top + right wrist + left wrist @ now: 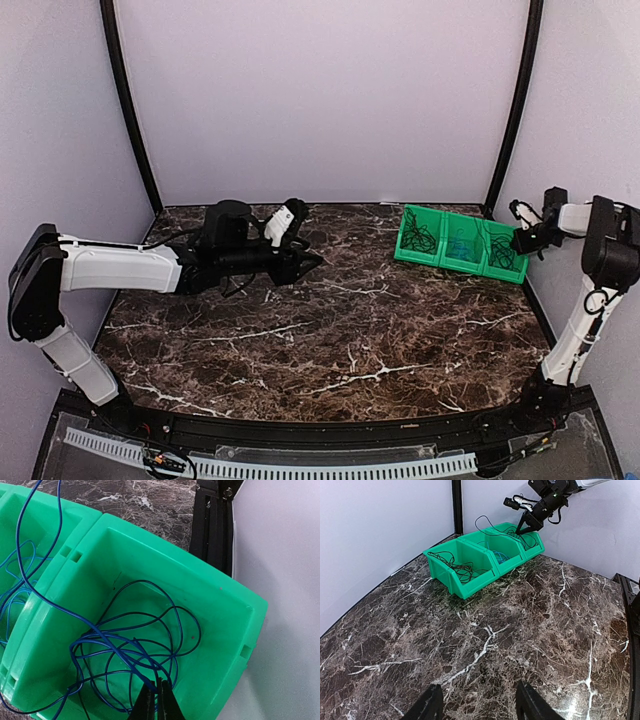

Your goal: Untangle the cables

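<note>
Top external: the green bin [452, 266], of three compartments, stands at the table's 2 o'clock, near the back-right corner. The right gripper [517, 241] hangs over its 3 o'clock compartment. The left gripper [312, 262] hovers over bare tabletop towards 10 o'clock, well apart from the bin. The cables [420, 240] lie inside the compartments; none shows on the table [330, 340].

Left wrist: its jaws stand wide apart, with nothing between them. A black cable [460, 569] lies alone in the nearest compartment, and a blue cable [501, 557] lies in the middle one. At 1 o'clock the right gripper is above the far compartment, with a thin strand looping up towards it.

Right wrist: the fingertips are pressed together at 6 o'clock, pinching a blue strand [60, 611]. This strand climbs over the divider towards 11 o'clock and into the neighbouring compartment. Beneath lies a loose coil [165, 630] of blue loops. Some loops look darker, and I cannot tell whether they are black.

Assessment: sorting appears well advanced, since the black cable is already apart from the rest. What seems left is the strand bridging two compartments and any crossings within the coil.

Surface and room: the tabletop is dark brown marble pattern with white veins, slightly glossy. Plain pale walls [320, 100] enclose three sides, and black corner posts [127, 100] stand at the back.
</note>
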`<move>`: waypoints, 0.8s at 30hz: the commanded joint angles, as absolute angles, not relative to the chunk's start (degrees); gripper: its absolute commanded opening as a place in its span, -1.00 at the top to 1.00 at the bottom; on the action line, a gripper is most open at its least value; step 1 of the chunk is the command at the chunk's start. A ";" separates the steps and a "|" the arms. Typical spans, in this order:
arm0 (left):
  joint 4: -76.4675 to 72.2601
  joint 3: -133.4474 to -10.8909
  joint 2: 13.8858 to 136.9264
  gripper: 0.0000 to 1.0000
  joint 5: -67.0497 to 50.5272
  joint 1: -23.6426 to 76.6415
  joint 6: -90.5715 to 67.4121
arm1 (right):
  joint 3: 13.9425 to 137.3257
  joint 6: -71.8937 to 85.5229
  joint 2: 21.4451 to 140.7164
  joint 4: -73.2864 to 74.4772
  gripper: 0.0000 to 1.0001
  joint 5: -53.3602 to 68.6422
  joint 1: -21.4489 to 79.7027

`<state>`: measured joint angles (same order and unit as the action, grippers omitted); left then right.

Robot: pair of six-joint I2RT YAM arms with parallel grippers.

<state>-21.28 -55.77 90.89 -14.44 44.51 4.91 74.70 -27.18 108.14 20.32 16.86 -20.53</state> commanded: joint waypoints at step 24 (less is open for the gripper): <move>-21.27 -56.34 90.17 -0.06 -16.52 44.47 4.29 | 86.52 -27.37 99.93 34.83 0.08 8.55 -5.15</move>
